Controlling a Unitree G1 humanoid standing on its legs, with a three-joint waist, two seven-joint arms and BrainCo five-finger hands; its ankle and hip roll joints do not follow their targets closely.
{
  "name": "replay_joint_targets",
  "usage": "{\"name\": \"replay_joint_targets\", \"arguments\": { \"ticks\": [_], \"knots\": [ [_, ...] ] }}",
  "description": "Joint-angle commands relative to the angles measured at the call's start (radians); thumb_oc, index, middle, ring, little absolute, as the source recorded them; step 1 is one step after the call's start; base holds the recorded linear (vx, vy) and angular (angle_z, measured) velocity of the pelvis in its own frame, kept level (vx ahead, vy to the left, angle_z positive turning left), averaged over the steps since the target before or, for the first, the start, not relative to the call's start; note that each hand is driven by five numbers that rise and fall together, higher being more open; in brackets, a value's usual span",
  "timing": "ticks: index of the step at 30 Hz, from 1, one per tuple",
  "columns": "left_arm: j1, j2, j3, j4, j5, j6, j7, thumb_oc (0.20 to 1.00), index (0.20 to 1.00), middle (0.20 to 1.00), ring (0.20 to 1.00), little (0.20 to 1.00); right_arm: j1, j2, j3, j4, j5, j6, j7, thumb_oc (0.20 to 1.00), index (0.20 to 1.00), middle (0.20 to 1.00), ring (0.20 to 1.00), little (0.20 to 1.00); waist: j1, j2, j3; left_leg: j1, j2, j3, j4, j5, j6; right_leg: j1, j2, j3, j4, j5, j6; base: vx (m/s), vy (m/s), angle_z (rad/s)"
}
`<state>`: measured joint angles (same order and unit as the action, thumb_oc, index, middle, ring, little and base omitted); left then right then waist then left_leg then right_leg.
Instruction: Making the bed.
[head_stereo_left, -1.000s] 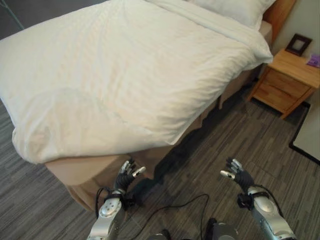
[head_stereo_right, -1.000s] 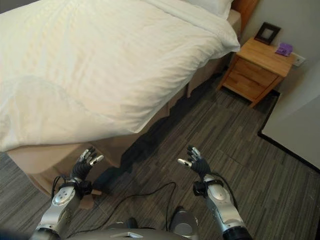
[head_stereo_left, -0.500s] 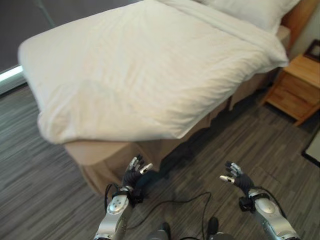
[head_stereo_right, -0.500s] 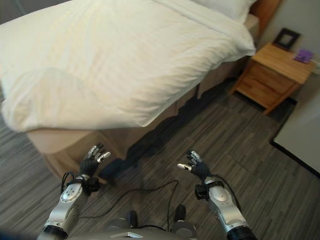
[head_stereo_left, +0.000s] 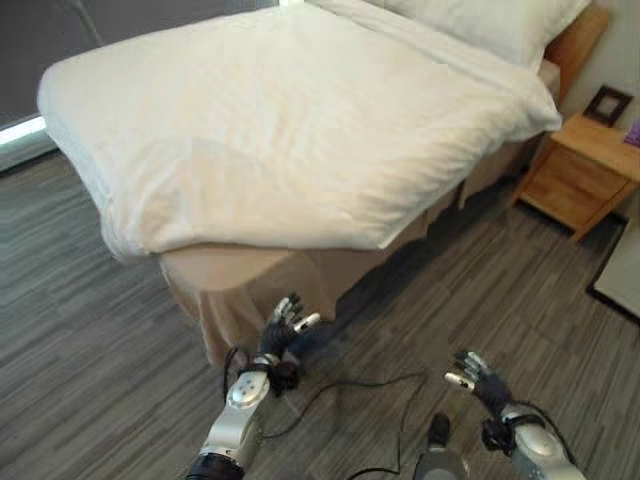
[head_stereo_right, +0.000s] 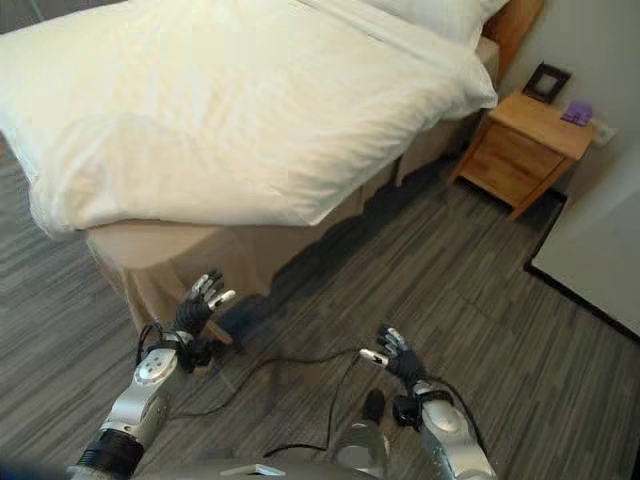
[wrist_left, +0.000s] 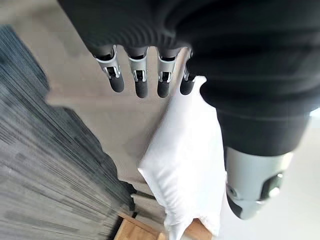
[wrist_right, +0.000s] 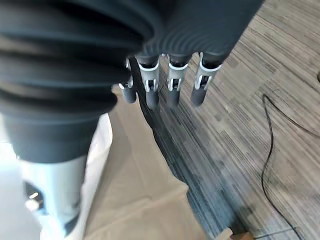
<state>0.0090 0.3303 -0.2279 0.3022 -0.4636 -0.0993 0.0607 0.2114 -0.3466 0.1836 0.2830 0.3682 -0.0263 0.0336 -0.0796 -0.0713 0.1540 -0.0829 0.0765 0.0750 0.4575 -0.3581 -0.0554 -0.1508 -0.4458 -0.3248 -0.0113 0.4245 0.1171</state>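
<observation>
Looking now at more of the bed's foot end and of the floor (head_stereo_left: 80, 330) beside it than a second ago, with the whole scene shifting together; judging this as the head camera moving, not the bed.

Holding the left hand (head_stereo_left: 283, 328) low over the floor, just in front of the tan bed skirt (head_stereo_left: 240, 290), not touching it. Holding the right hand (head_stereo_left: 475, 372) low too, well apart from the bed. Showing the left fingers (wrist_left: 141, 82) straight and relaxed in the left wrist view, gripping nothing; showing the same on the right, fingers (wrist_right: 172, 85) loose and empty.

Finding the white duvet (head_stereo_left: 300, 130) lying on the bed, above and ahead of both hands, nearer to the left one. Reading its long axis as running from the foot end at the near left toward the pillow (head_stereo_left: 500, 20) and the wooden headboard (head_stereo_left: 578, 45) at the far right. Noticing its near edge not hanging evenly: dropping lower along the side, ending in a pointed corner above the skirt, leaving the skirt bare at the foot.

Judging the coming move as reaching up and forward, left hand first, for this near edge, then drawing it down evenly. Leaving aside the nightstand (head_stereo_left: 575, 175) with its small frame (head_stereo_left: 607, 103), being no part of the work.
</observation>
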Motion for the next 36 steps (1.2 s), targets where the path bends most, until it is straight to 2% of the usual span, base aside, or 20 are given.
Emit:
{"name": "replay_joint_targets", "arguments": {
  "ticks": [1, 2, 3, 4, 6, 8, 10, 12, 13, 14, 15, 16, 17, 19, 20, 30, 31, 33, 34, 36],
  "knots": [
    [0.003, 0.005, 0.035, -0.016, 0.032, -0.031, -0.003, 1.000, 1.000, 1.000, 1.000, 1.000, -0.089, 0.033, 0.001, -0.057, 0.025, -0.049, -0.034, 1.000, 1.000, 1.000, 1.000, 1.000, -0.011, 0.044, 0.011, 0.338, 0.069, 0.124, -0.545, 0.250, -0.066, -0.049, 0.043, 0.011, -0.076, -0.063, 0.145, -0.52, 0.737, -0.31],
    [0.002, 0.011, 0.038, -0.007, 0.045, -0.031, 0.002, 1.000, 1.000, 1.000, 1.000, 1.000, -0.094, 0.051, 0.013, -0.042, 0.038, -0.049, -0.037, 1.000, 1.000, 1.000, 1.000, 1.000, -0.007, 0.046, 0.020, 0.339, 0.060, 0.142, -0.545, 0.253, -0.058, -0.052, 0.042, 0.008, -0.076, -0.033, 0.145, -0.72, 0.949, -0.15],
    [0.014, 0.030, 0.054, -0.020, 0.042, -0.033, 0.000, 1.000, 1.000, 1.000, 1.000, 1.000, -0.092, 0.070, 0.049, -0.059, 0.077, -0.047, -0.015, 1.000, 1.000, 1.000, 1.000, 1.000, -0.006, 0.053, 0.042, 0.317, 0.053, 0.148, -0.535, 0.276, -0.030, -0.054, 0.041, 0.030, 0.009, -0.068, 0.144, -0.28, 0.325, -0.08],
    [0.014, 0.030, 0.055, -0.020, 0.042, -0.033, 0.000, 1.000, 1.000, 1.000, 1.000, 1.000, -0.092, 0.070, 0.050, -0.059, 0.077, -0.047, -0.015, 1.000, 1.000, 1.000, 1.000, 1.000, -0.007, 0.050, 0.041, 0.314, 0.049, 0.147, -0.535, 0.278, -0.029, -0.058, 0.037, 0.031, 0.011, -0.068, 0.145, -0.30, 0.321, -0.31],
    [0.007, 0.047, 0.047, -0.007, 0.047, -0.032, -0.019, 1.000, 1.000, 1.000, 1.000, 1.000, -0.080, 0.047, 0.066, -0.074, 0.043, -0.043, 0.018, 1.000, 1.000, 1.000, 1.000, 1.000, -0.002, 0.048, 0.043, 0.275, 0.032, 0.149, -0.533, 0.302, 0.000, -0.029, 0.070, 0.119, 0.171, -0.131, 0.122, -0.26, 0.278, -0.72],
    [0.015, 0.044, 0.048, -0.001, 0.058, -0.025, -0.024, 1.000, 1.000, 1.000, 1.000, 1.000, -0.073, 0.035, 0.056, -0.095, 0.033, -0.047, 0.017, 1.000, 1.000, 1.000, 1.000, 1.000, -0.004, 0.062, 0.037, 0.249, 0.012, 0.156, -0.540, 0.321, 0.037, -0.008, 0.126, 0.128, 0.321, -0.200, 0.096, -0.26, 0.350, -0.08],
    [0.028, 0.039, 0.056, -0.001, 0.064, -0.019, -0.016, 1.000, 1.000, 1.000, 1.000, 1.000, -0.075, 0.039, 0.050, -0.092, 0.048, -0.049, 0.011, 1.000, 1.000, 1.000, 1.000, 1.000, -0.002, 0.075, 0.034, 0.247, -0.002, 0.173, -0.543, 0.326, 0.055, -0.010, 0.176, 0.099, 0.418, -0.263, 0.071, -0.16, 0.287, -0.17],
    [0.049, 0.028, 0.069, -0.016, 0.052, -0.018, -0.016, 1.000, 1.000, 1.000, 1.000, 1.000, -0.076, 0.033, 0.046, -0.086, 0.047, -0.050, 0.013, 1.000, 1.000, 1.000, 1.000, 1.000, 0.008, 0.072, 0.021, 0.245, -0.014, 0.186, -0.545, 0.324, 0.057, 0.013, 0.216, 0.031, 0.380, -0.316, 0.049, -0.07, 0.142, -0.48],
    [0.063, 0.021, 0.072, -0.025, 0.046, -0.017, -0.023, 1.000, 1.000, 1.000, 1.000, 1.000, -0.075, 0.029, 0.045, -0.079, 0.043, -0.049, 0.014, 1.000, 1.000, 1.000, 1.000, 1.000, 0.012, 0.064, 0.010, 0.243, -0.017, 0.191, -0.545, 0.322, 0.054, 0.028, 0.241, 0.016, 0.335, -0.340, 0.043, -0.02, 0.032, -0.42],
    [0.063, 0.021, 0.072, -0.025, 0.046, -0.017, -0.023, 1.000, 1.000, 1.000, 1.000, 1.000, -0.075, 0.029, 0.045, -0.079, 0.043, -0.049, 0.014, 1.000, 1.000, 1.000, 1.000, 1.000, 0.012, 0.064, 0.010, 0.242, -0.017, 0.190, -0.545, 0.322, 0.054, 0.028, 0.241, 0.015, 0.334, -0.340, 0.042, -0.01, -0.047, -0.39],
    [0.071, 0.022, 0.079, -0.033, 0.049, -0.020, -0.020, 1.000, 1.000, 1.000, 1.000, 1.000, -0.072, 0.021, 0.045, -0.074, 0.040, -0.047, 0.014, 1.000, 1.000, 1.000, 1.000, 1.000, 0.029, 0.048, -0.004, 0.235, -0.019, 0.207, -0.543, 0.325, 0.049, 0.080, 0.277, 0.001, 0.252, -0.384, 0.022, -0.01, -0.097, -0.29],
    [0.077, 0.013, 0.074, -0.034, 0.046, -0.022, -0.023, 1.000, 1.000, 1.000, 1.000, 1.000, -0.071, 0.026, 0.053, -0.070, 0.041, -0.050, 0.015, 1.000, 1.000, 1.000, 1.000, 1.000, 0.037, 0.034, -0.014, 0.229, -0.026, 0.211, -0.543, 0.324, 0.044, 0.103, 0.280, -0.003, 0.172, -0.375, 0.030, 0.02, -0.181, -0.41],
    [0.079, 0.005, 0.065, -0.031, 0.048, -0.024, -0.022, 1.000, 1.000, 1.000, 1.000, 1.000, -0.096, 0.017, 0.077, -0.049, 0.045, -0.045, 0.022, 1.000, 1.000, 1.000, 1.000, 1.000, 0.041, 0.038, -0.022, 0.227, -0.018, 0.215, -0.544, 0.330, 0.035, 0.114, 0.325, 0.068, 0.105, -0.374, 0.027, 0.02, -0.139, -0.29],
    [0.078, 0.005, 0.065, -0.031, 0.048, -0.024, -0.022, 1.000, 1.000, 1.000, 1.000, 1.000, -0.097, 0.017, 0.077, -0.048, 0.045, -0.045, 0.022, 1.000, 1.000, 1.000, 1.000, 1.000, 0.043, 0.037, -0.025, 0.223, -0.019, 0.217, -0.545, 0.333, 0.034, 0.110, 0.325, 0.069, 0.102, -0.371, 0.026, 0.03, -0.082, -0.36],
    [0.076, -0.010, 0.052, -0.047, -0.008, -0.024, -0.031, 1.000, 1.000, 1.000, 1.000, 1.000, -0.107, -0.001, 0.078, -0.065, 0.055, -0.046, 0.026, 1.000, 1.000, 1.000, 1.000, 1.000, 0.050, 0.037, -0.030, 0.208, -0.014, 0.209, -0.533, 0.345, 0.030, 0.132, 0.332, 0.070, 0.065, -0.379, 0.006, 0.04, -0.076, -0.26],
    [0.067, -0.014, 0.028, -0.037, 0.022, -0.014, -0.029, 1.000, 1.000, 1.000, 1.000, 1.000, -0.095, -0.016, 0.067, -0.063, 0.040, -0.052, 0.024, 1.000, 1.000, 1.000, 1.000, 1.000, 0.036, 0.042, -0.044, 0.195, 0.002, 0.177, -0.481, 0.336, 0.008, 0.177, 0.351, 0.064, 0.027, -0.403, -0.017, 0.05, -0.069, 0.09],
    [0.057, -0.017, 0.033, -0.027, 0.020, -0.017, -0.025, 1.000, 1.000, 1.000, 1.000, 1.000, -0.097, -0.018, 0.064, -0.065, 0.042, -0.055, 0.024, 1.000, 1.000, 1.000, 1.000, 1.000, 0.037, 0.035, -0.031, 0.159, 0.018, 0.172, -0.385, 0.340, -0.007, 0.185, 0.353, 0.068, 0.030, -0.413, -0.029, -0.03, -0.126, 0.03],
    [0.036, -0.014, 0.036, -0.022, 0.018, -0.022, -0.020, 1.000, 1.000, 1.000, 1.000, 1.000, -0.097, -0.030, 0.054, -0.062, 0.044, -0.062, 0.020, 1.000, 1.000, 1.000, 1.000, 1.000, 0.045, 0.024, 0.003, 0.072, 0.043, 0.147, -0.181, 0.393, -0.038, 0.202, 0.352, 0.067, 0.036, -0.420, -0.051, -0.06, -0.163, 0.00],
    [0.029, -0.012, 0.040, -0.025, 0.013, -0.029, -0.018, 1.000, 1.000, 1.000, 1.000, 1.000, -0.101, -0.038, 0.049, -0.058, 0.044, -0.064, 0.019, 1.000, 1.000, 1.000, 1.000, 1.000, 0.057, 0.015, 0.019, 0.024, 0.034, 0.102, -0.067, 0.421, -0.053, 0.211, 0.352, 0.075, 0.038, -0.423, -0.067, -0.03, -0.108, 0.13],
    [0.029, -0.019, 0.046, -0.024, -0.005, -0.033, -0.005, 1.000, 1.000, 1.000, 1.000, 1.000, -0.110, -0.049, 0.046, -0.045, 0.030, -0.063, 0.010, 1.000, 1.000, 1.000, 1.000, 1.000, 0.073, 0.008, 0.023, -0.012, 0.021, 0.032, -0.063, 0.446, -0.047, 0.222, 0.347, 0.085, 0.038, -0.433, -0.070, 0.05, -0.028, -0.08]
  ]
}}
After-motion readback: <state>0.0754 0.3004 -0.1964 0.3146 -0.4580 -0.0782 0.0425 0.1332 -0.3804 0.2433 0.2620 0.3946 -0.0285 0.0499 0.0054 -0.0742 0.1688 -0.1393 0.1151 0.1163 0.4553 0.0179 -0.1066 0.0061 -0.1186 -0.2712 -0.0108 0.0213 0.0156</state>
